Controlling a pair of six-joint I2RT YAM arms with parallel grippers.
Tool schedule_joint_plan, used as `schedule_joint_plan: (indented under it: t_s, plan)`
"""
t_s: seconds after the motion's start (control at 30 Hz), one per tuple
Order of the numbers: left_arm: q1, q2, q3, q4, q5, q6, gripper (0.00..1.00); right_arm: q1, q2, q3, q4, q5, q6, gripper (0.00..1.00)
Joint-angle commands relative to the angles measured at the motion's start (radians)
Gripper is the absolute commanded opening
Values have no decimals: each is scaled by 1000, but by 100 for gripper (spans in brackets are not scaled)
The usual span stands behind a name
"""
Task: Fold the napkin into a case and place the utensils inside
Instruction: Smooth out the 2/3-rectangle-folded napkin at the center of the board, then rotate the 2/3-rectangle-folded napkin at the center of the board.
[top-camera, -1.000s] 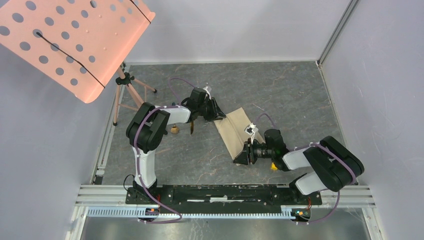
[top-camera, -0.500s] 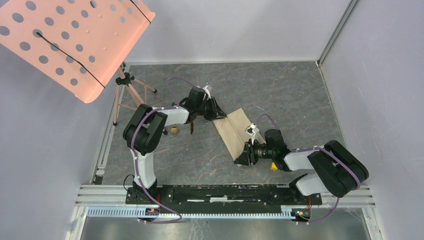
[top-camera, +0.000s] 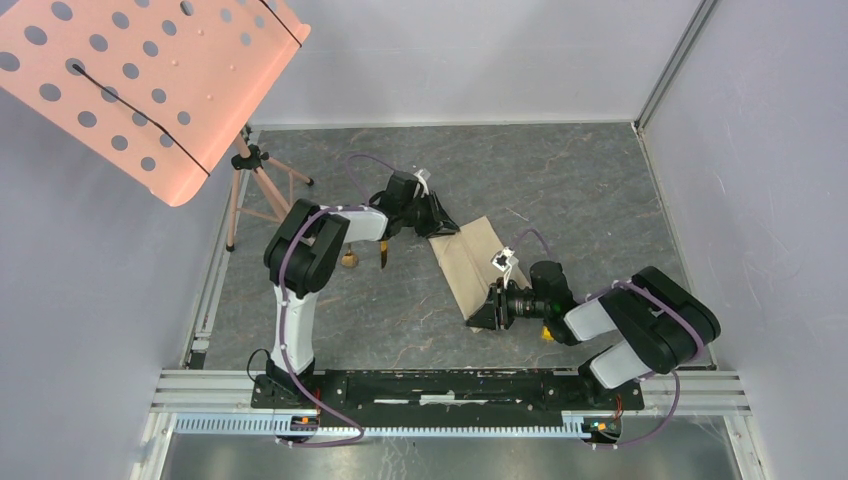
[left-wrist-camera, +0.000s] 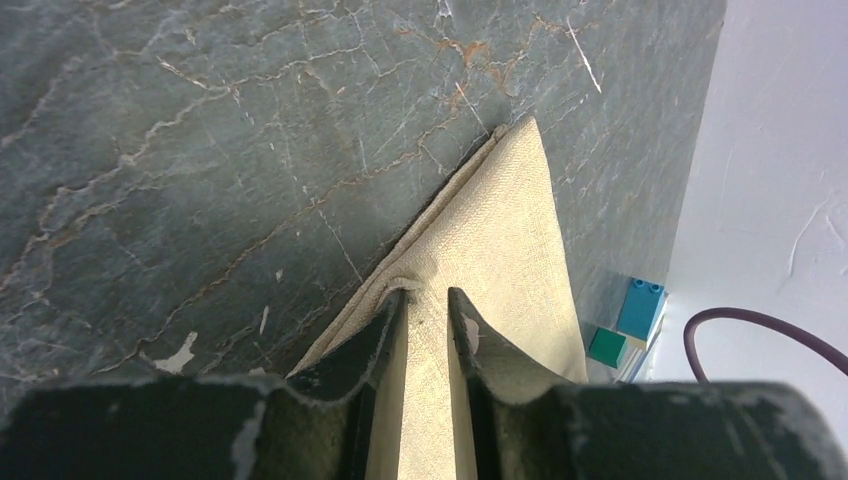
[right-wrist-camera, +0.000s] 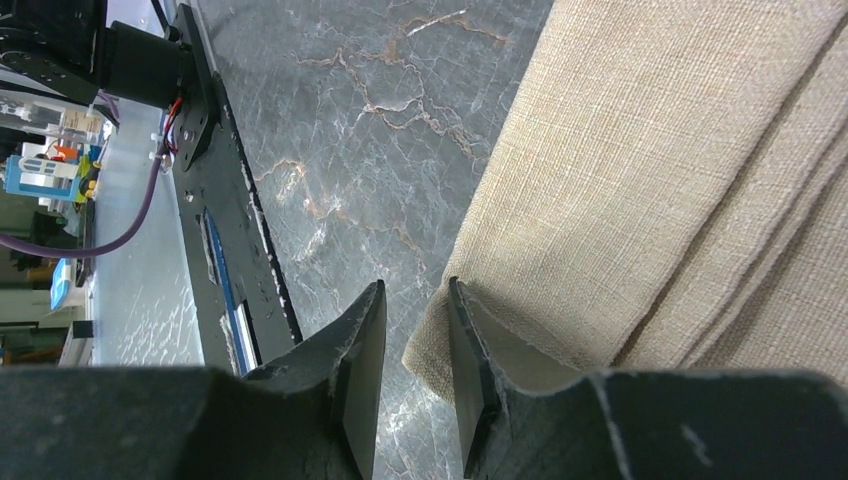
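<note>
Coarse-woven matt cloth napkin (right-wrist-camera: 650, 150); smooth stone-look table (left-wrist-camera: 200, 150).

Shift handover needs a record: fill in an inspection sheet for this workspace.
Surface: grey marbled table, pale scuffs.
Job's things: napkin folded into a tan strip, lying flat; utensils outside it by the left arm, mostly hidden.
Clutter: yellow cube beside the right arm; blue block and teal block beyond the napkin.
Grippers: left gripper fingers narrowly apart at the napkin's edge, grip unclear; right gripper fingers apart around the napkin's near corner.
Cables: purple cables along both arms.
Surroundings: salmon perforated panel on a tripod; pale walls.
</note>
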Motion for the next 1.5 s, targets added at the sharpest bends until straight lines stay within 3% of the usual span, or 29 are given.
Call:
schedule_joint_plan:
  t_s: [0.0, 0.13, 0.43, 0.6, 0.73, 0.9, 1.1, 1.3, 1.47]
  plan:
    - [-6, -49, 47, -61, -23, 52, 30, 6, 15, -21, 16, 0, 21, 35]
    - [-8, -140, 37, -109, -6, 75, 38, 6, -61, 37, -82, 8, -9, 37]
    - [-7, -365, -143, -145, -18, 61, 52, -11, -256, 228, -613, 239, -252, 50]
    - [-9, -460, -308, -123, -74, 27, 58, -41, -324, 285, -770, 360, -320, 53]
    - [-7, -449, -374, -102, -110, -9, 60, -54, -355, 312, -871, 483, -344, 52]
    - [-15, -380, -381, -1, -89, -48, 63, -89, -409, 310, -916, 567, -341, 56]
    - [-18, -288, -325, 6, -130, -47, 62, -155, -438, 304, -941, 632, -339, 59]
    - [-17, -206, -256, 5, -147, -42, 62, -253, -432, 291, -908, 609, -336, 64]
    - [-13, -147, -173, -32, -157, -21, 62, -270, -384, 265, -864, 545, -333, 56]
